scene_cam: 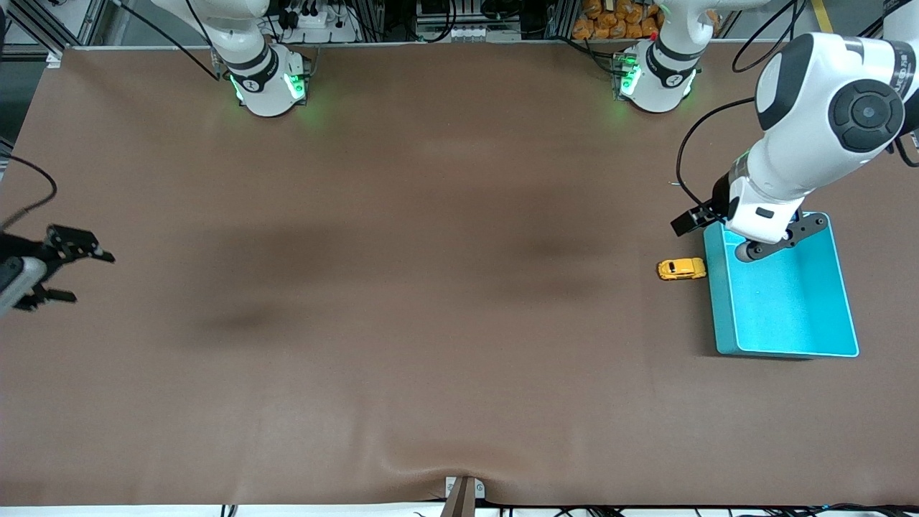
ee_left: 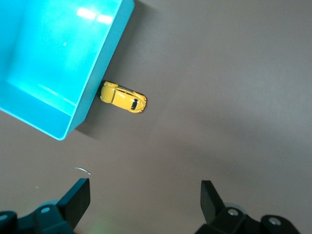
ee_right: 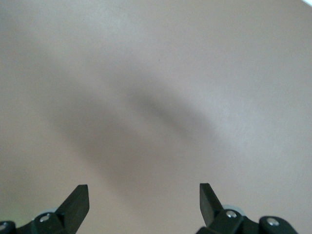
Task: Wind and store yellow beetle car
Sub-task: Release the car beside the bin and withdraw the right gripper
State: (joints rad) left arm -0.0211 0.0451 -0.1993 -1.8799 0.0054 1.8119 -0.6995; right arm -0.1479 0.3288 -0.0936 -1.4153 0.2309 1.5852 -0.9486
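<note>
You have not begun: the yellow beetle car (scene_cam: 680, 268) sits on the desk against the turquoise bin (scene_cam: 782, 309) wall, unwound. Your left gripper (ee_left: 145, 200) hangs wide and empty above them; the right gripper (scene_cam: 54, 273) waits wide at the right arm's edge.

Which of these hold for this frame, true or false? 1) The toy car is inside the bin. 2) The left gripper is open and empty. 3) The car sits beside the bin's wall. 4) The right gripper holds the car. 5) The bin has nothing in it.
1) False. The toy car stands on the table, outside the bin.
2) True. The left gripper hangs over the table by the bin, fingers apart, nothing between them.
3) True. It sits right against the wall.
4) False. The right gripper is open and empty, waiting at the right arm's end of the table.
5) True, as far as it shows.
</note>
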